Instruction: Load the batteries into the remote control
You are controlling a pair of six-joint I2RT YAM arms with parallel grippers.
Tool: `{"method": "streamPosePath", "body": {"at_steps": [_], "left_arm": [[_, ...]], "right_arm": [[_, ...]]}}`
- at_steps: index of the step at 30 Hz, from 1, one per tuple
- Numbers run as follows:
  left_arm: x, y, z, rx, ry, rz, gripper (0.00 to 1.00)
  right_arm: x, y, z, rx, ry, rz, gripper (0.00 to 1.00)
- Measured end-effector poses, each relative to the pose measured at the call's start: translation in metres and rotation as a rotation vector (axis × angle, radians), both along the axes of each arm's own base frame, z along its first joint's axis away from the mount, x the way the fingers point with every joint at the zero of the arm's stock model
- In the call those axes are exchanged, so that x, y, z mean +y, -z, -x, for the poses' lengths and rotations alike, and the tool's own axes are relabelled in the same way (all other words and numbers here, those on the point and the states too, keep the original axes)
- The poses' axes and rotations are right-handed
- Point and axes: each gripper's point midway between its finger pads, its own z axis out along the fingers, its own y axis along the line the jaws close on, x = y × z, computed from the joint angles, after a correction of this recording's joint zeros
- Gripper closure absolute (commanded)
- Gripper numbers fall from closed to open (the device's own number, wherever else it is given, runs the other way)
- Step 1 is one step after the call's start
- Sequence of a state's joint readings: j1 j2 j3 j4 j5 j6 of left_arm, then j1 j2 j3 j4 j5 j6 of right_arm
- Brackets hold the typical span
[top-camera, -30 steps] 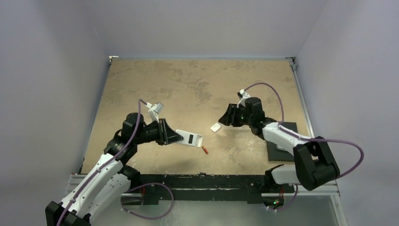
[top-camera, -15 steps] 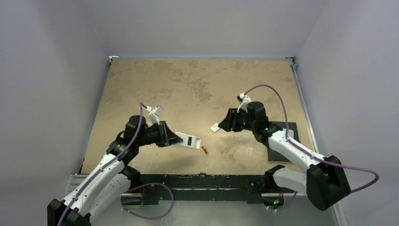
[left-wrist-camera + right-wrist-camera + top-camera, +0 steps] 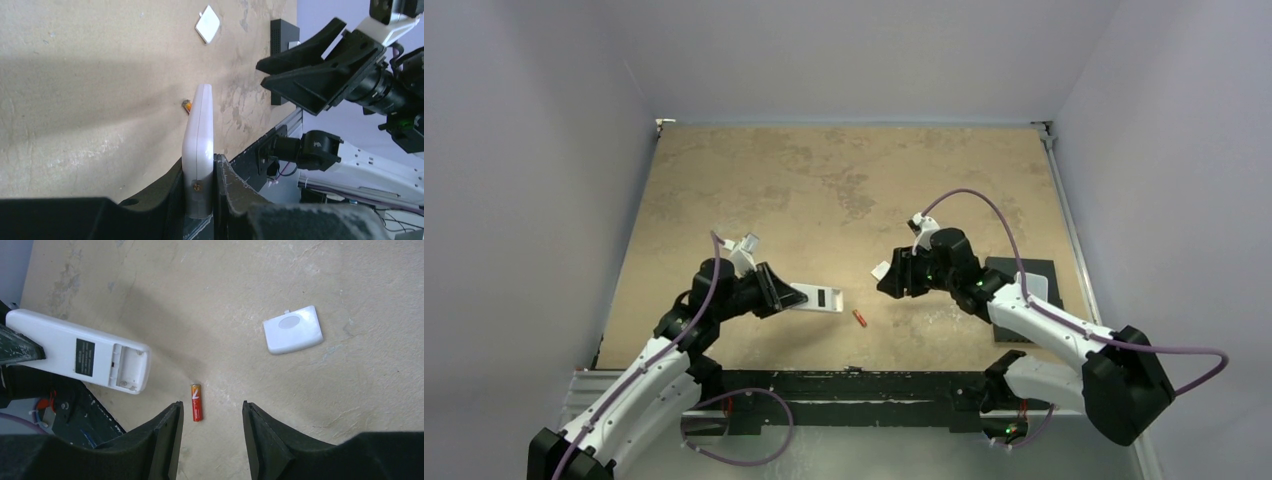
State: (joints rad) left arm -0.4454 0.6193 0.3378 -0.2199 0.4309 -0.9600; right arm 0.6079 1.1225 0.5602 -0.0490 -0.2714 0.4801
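Remote held back-up at the near left, one battery loose on the bench to the left of the part-open right fingers.

Near the front edge of the bench (image 3: 824, 180), the left fingers (image 3: 223, 172) are clenched on one end of the white remote control (image 3: 80, 352), whose open battery bay faces up at the free end. Just beside that free end, apart from it, a red battery (image 3: 196, 402) lies flat on the bench. The right fingers (image 3: 170, 425) hang part open beyond it and to its right, touching nothing. Farther out lies a small white cover piece (image 3: 293, 330).
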Motion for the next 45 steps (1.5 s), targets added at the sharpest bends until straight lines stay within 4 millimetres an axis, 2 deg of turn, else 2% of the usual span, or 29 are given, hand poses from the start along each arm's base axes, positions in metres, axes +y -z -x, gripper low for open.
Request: {"method": "streamPosePath", "body": {"at_steps": [4, 12, 15, 16, 17, 19, 23, 36, 45], "left_arm": [[0.003, 0.003, -0.011, -0.008, -0.063, 0.007, 1.0], [0.007, 0.047, -0.018, 0.083, -0.155, 0.01, 1.0], [0.009, 0.052, -0.019, 0.096, -0.182, 0.022, 1.0], [0.009, 0.052, -0.021, 0.094, -0.19, 0.027, 0.96], [0.01, 0.052, -0.022, 0.091, -0.197, 0.03, 0.87], [0.01, 0.053, -0.023, 0.091, -0.21, 0.034, 0.77], [0.012, 0.057, -0.021, 0.103, -0.22, 0.037, 0.66], [0.021, 0.074, -0.009, 0.173, -0.243, -0.015, 0.53], [0.028, 0.088, 0.007, 0.237, -0.238, -0.065, 0.5]], "right_arm": [[-0.004, 0.004, 0.003, 0.004, 0.006, 0.008, 0.44], [-0.009, -0.004, 0.006, -0.03, 0.018, 0.0, 0.41], [-0.011, -0.003, 0.009, -0.031, 0.016, -0.002, 0.4], [-0.011, -0.002, 0.01, -0.027, 0.016, 0.0, 0.39], [-0.012, 0.0, 0.011, -0.023, 0.015, 0.002, 0.39], [-0.012, 0.003, 0.012, -0.017, 0.014, 0.005, 0.38], [-0.013, 0.005, 0.014, -0.011, 0.014, 0.008, 0.36], [-0.006, 0.001, 0.015, -0.013, -0.013, -0.028, 0.33], [-0.005, 0.014, 0.021, 0.038, -0.058, 0.014, 0.33]]}}
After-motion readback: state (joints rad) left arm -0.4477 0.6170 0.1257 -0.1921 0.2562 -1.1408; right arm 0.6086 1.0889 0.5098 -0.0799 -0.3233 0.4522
